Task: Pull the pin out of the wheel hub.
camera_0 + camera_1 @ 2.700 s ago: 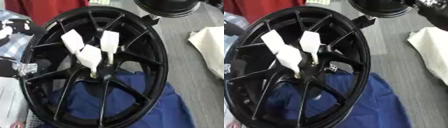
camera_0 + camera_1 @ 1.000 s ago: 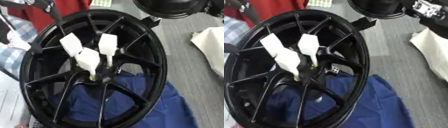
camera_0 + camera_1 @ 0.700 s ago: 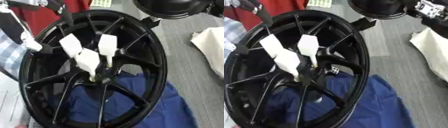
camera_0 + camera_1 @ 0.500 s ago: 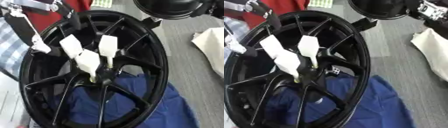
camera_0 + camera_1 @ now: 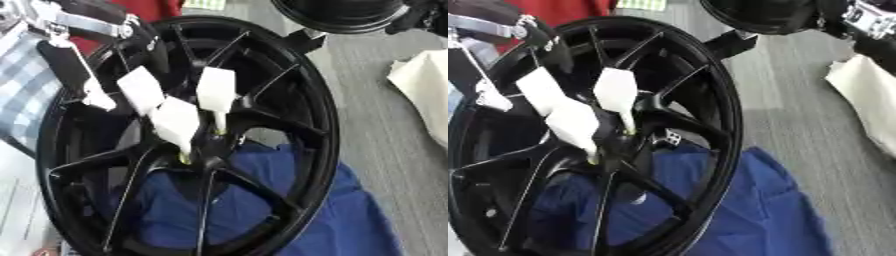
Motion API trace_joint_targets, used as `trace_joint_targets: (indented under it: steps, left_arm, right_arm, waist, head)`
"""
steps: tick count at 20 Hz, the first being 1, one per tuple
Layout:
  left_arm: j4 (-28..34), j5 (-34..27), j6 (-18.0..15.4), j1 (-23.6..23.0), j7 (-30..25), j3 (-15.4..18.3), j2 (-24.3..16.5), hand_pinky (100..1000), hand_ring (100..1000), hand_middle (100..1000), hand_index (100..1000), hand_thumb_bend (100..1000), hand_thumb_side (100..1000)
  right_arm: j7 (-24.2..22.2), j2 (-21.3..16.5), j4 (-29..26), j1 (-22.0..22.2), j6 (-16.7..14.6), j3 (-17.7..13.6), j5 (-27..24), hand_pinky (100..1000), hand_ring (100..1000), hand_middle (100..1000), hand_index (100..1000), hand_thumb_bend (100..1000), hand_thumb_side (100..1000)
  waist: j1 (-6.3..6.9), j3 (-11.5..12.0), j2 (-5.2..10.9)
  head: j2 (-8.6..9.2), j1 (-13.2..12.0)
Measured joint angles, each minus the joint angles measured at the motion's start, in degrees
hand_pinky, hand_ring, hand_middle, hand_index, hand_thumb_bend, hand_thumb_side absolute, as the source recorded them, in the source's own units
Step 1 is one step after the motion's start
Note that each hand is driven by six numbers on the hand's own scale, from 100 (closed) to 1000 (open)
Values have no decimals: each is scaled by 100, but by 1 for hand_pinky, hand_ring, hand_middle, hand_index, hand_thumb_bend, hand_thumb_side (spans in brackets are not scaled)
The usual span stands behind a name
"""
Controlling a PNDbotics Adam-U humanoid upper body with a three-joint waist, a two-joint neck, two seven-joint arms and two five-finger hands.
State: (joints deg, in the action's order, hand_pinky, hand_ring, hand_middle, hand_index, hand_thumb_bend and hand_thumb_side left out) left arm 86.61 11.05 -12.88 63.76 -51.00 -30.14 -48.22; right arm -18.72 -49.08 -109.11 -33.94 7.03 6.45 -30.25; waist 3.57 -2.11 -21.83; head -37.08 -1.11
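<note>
A black spoked wheel hub (image 5: pixel 306 130) stands tilted on a blue cloth (image 5: pixel 324 215). Three white pins with block-shaped heads stick out of its centre: a left pin (image 5: pixel 140 89), a middle pin (image 5: pixel 178 125) and a right pin (image 5: pixel 215 92). My left hand (image 5: pixel 83 60) reaches in from the upper left, black and silver, fingers stretched out. One white-tipped finger (image 5: pixel 98 101) hangs just left of the left pin, apart from it. My right hand (image 5: pixel 866 25) shows only in part at the upper right corner, far from the hub.
A second black round rim (image 5: pixel 341 14) lies behind the hub at the top. A white cloth (image 5: pixel 424 85) lies at the right on the grey floor (image 5: pixel 789 90). A checked fabric (image 5: pixel 22 95) and something red (image 5: pixel 162 9) sit at the left and top.
My left hand has come in from the left edge and moved right, its white fingertip now close beside the left pin. The pins and hub have not moved.
</note>
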Motion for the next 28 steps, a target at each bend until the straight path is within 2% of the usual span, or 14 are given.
trace_joint_targets:
  steps: [6, 12, 17, 19, 23, 28]
  left_arm:
    - [-171, 15, -18, 37, 17, -37, 93, 840, 795, 715, 786, 317, 158]
    - [-151, -161, -9, 38, 9, -110, 93, 846, 804, 744, 805, 374, 169]
    - [-68, -432, 75, 87, -30, -205, 90, 848, 806, 747, 806, 378, 169]
    - [-44, -489, 105, 99, -45, -214, 90, 862, 837, 793, 834, 425, 148]
    - [-51, -532, 161, 200, -61, -213, 90, 855, 811, 732, 812, 377, 135]
    - [-123, -395, 177, 203, -72, -211, 89, 853, 809, 736, 809, 358, 142]
  right_arm:
    - [-4, 27, 1, -28, 21, 28, 35, 937, 748, 592, 765, 100, 598]
    - [21, 38, 37, -23, 46, 28, 61, 937, 747, 591, 764, 100, 600]
    - [32, 38, 72, 19, 55, 28, 105, 937, 747, 591, 764, 100, 601]
    - [33, 38, 75, 19, 57, 28, 117, 937, 746, 589, 763, 100, 588]
    - [24, 38, 108, 26, 66, 29, 137, 938, 746, 589, 763, 100, 590]
    - [21, 38, 140, 36, 68, 29, 142, 938, 744, 588, 762, 100, 590]
  waist:
    - [13, -1, -36]
    - [19, 7, -41]
    - [44, 23, -41]
    - [53, 26, -41]
    - [75, 44, -41]
    - [91, 48, -41]
  head:
    - [19, -28]
    - [18, -29]
    - [18, -29]
    - [18, -29]
    - [18, -29]
    - [18, -29]
